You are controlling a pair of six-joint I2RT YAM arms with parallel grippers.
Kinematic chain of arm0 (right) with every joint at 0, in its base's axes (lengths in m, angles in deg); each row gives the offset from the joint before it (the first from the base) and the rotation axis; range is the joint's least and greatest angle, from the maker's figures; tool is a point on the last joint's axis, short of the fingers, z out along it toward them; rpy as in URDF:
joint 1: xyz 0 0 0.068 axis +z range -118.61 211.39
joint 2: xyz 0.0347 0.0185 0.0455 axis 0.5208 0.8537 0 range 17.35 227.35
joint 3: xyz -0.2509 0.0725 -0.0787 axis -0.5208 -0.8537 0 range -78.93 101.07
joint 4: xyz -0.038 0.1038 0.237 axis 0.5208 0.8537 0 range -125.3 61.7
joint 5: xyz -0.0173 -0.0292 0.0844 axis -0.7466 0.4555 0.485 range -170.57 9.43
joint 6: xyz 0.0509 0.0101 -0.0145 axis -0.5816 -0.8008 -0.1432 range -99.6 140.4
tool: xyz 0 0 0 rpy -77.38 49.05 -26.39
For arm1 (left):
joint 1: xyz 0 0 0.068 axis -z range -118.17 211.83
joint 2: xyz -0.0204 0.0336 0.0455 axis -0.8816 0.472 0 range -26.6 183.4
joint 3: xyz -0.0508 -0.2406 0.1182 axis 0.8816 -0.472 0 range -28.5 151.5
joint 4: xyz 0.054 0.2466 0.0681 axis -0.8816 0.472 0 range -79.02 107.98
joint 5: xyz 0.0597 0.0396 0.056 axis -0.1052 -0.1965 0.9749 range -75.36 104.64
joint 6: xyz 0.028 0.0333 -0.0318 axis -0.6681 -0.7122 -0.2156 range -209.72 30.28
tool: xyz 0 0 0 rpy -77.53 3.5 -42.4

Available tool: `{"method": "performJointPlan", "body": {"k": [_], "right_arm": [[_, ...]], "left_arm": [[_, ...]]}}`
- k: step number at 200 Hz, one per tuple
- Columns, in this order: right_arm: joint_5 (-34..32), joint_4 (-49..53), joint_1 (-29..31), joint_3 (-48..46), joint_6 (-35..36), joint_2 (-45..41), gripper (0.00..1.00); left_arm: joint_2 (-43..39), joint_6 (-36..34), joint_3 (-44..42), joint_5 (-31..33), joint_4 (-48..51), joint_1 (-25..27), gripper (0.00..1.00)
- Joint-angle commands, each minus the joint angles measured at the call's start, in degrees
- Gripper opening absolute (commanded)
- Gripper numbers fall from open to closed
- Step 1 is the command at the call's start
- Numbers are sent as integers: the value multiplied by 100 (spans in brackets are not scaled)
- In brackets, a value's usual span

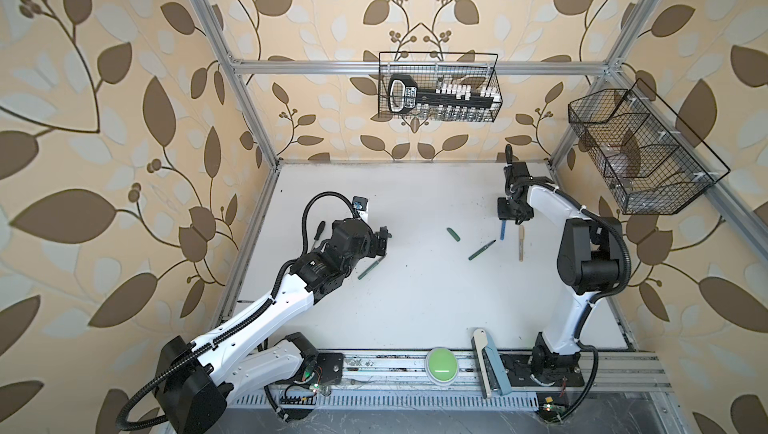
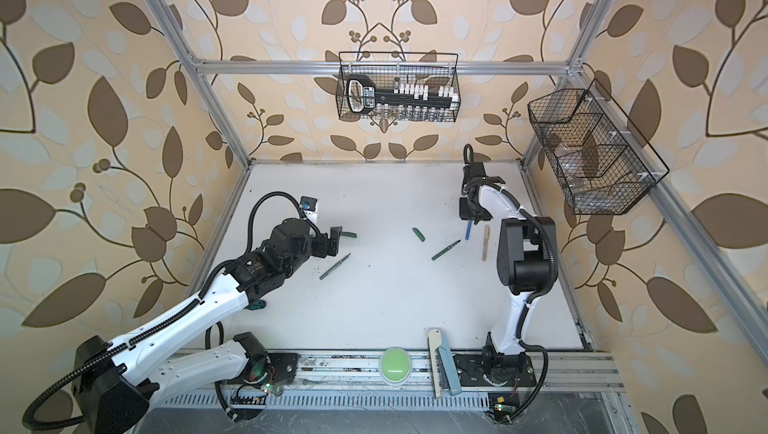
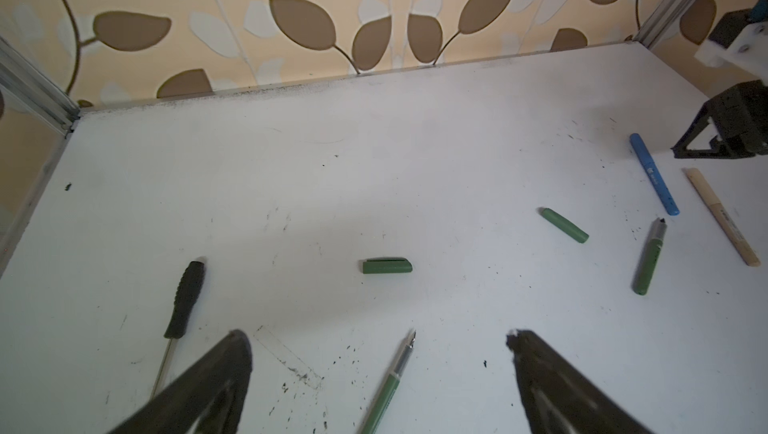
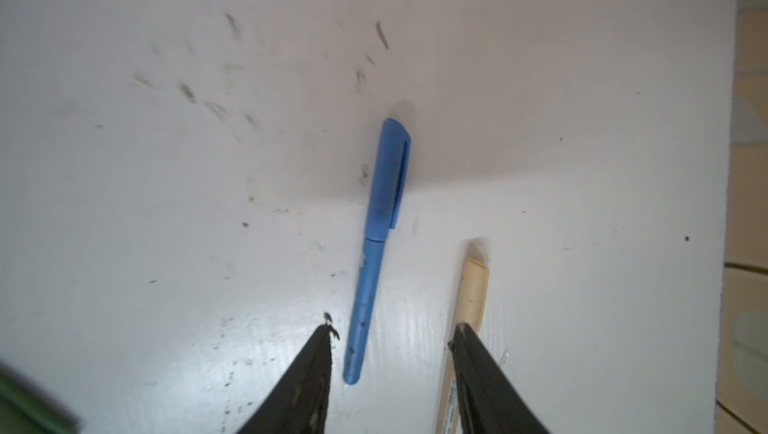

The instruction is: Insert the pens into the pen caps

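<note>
A blue pen (image 4: pixel 376 245) with its blue cap (image 4: pixel 390 170) on lies flat on the white table (image 1: pixel 415 307). Its tail end sits between the fingers of my right gripper (image 4: pixel 390 328), which is open and not touching it. A capped beige pen (image 4: pixel 471 299) lies beside it, partly behind one finger. In both top views an uncapped green pen (image 1: pixel 482 250) and a green cap (image 1: pixel 453 234) lie mid-table. My left gripper (image 3: pixel 378 334) is open over a second uncapped green pen (image 3: pixel 390 382), with another green cap (image 3: pixel 387 266) just beyond it.
A black-handled screwdriver (image 3: pixel 185 299) lies to the left of my left gripper. A green-handled tool (image 2: pixel 255 305) shows under the left arm. A green button (image 1: pixel 441 365) and a flat tool (image 1: pixel 486 361) sit on the front rail. Wire baskets (image 1: pixel 438 87) hang on the frame.
</note>
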Motion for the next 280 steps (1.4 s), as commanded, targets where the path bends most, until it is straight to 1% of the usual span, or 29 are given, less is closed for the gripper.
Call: {"method": "performJointPlan", "body": {"k": [1, 15, 26, 35, 40, 55, 63, 72, 90, 98, 117, 144, 173, 205, 220, 240, 259, 280], "right_arm": [[-545, 155, 407, -112, -179, -414, 49], [-729, 176, 720, -199, -271, -728, 50], [-665, 120, 1000, -340, -368, -1057, 50], [-279, -74, 1231, -524, -452, -1371, 50], [18, -239, 1394, -701, -527, -1564, 52], [888, -1059, 1953, -1344, -925, -2099, 57], [1097, -1354, 2307, -1640, -1255, -2256, 58], [1143, -1545, 2752, -1802, -1547, -2284, 58], [842, -1855, 3647, -1953, -2127, -2126, 59], [849, -2026, 3930, -1991, -2391, -1994, 60], [1005, -2369, 4408, -1901, -2718, -1479, 61], [1329, -2545, 4634, -1463, -3017, -613, 62], [1283, -2318, 4785, -652, -3023, 189, 65], [1394, -2110, 4800, -178, -3032, 676, 65], [1258, -1812, 4817, 74, -2981, 863, 65], [960, -1172, 4891, 596, -2808, 1171, 66], [717, -712, 4978, 1026, -2683, 1472, 66], [659, -446, 4995, 1334, -2623, 1711, 66]], "left_arm": [[-221, -167, 182, 492, 8, -32, 99], [-334, -233, 102, 647, -31, -38, 99], [-452, -314, -2, 836, -118, -38, 99], [-573, -286, -53, 1001, -129, -62, 99], [-652, -244, -69, 1045, -110, -96, 99], [-948, -128, -176, 1076, -108, -182, 99], [-1118, -78, -298, 1095, -160, -228, 99], [-1271, 2, -421, 1101, -200, -316, 99], [-1449, 162, -575, 993, -158, -472, 99], [-1482, 219, -626, 914, -155, -524, 99], [-1454, 399, -593, 762, -32, -610, 99], [-1383, 651, -584, 624, 18, -878, 99], [-1302, 843, -493, 600, 214, -1014, 99], [-1301, 913, -476, 571, 282, -1058, 99], [-1352, 927, -469, 690, 328, -1059, 99], [-1456, 978, -473, 961, 422, -1060, 99], [-1600, 1053, -434, 1052, 542, -1058, 99], [-1829, 1099, -440, 1180, 615, -1065, 99]]}}
